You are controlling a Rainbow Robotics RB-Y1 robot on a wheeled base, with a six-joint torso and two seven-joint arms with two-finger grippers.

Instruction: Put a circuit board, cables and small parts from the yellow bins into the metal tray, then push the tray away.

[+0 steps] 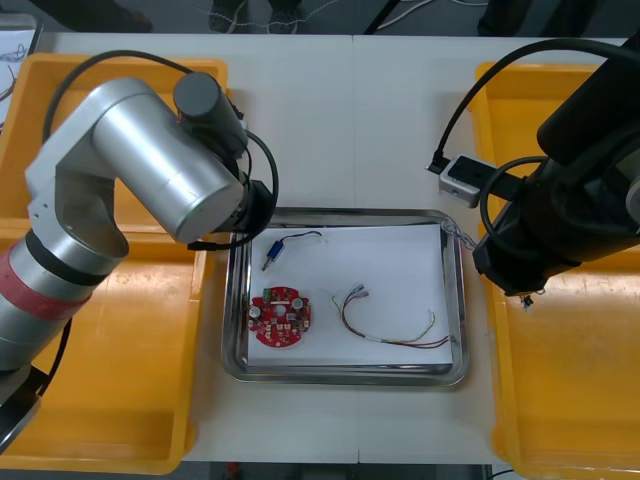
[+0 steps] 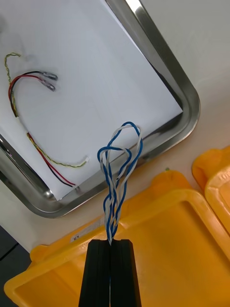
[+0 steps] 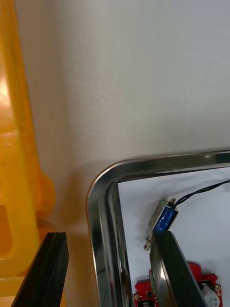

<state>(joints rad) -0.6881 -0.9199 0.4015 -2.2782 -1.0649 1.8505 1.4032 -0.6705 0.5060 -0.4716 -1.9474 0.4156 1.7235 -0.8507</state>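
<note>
My right gripper point(image 2: 111, 245) is shut on a twisted blue and white cable point(image 2: 116, 168), which hangs above the edge of a yellow bin point(image 2: 182, 240) beside the metal tray point(image 2: 178, 82). A bit of that cable point(image 1: 452, 234) shows at the tray's right rim point(image 1: 461, 300). On the tray's white inside lie a round red circuit board point(image 1: 281, 317), a black cable with a blue end point(image 1: 285, 245) and a red and yellow cable point(image 1: 385, 325). My left gripper point(image 3: 109, 235) stands open astride the tray's far left corner point(image 3: 103, 192), one finger point(image 3: 170, 268) near the blue cable end point(image 3: 164, 220).
Two yellow bins stand at the left point(image 1: 30, 120) point(image 1: 120, 380) and two at the right point(image 1: 510, 110) point(image 1: 570, 400). The silver left arm covers part of the left bins, and the black right arm hangs over the right ones. Bare table lies beyond the tray's far rim.
</note>
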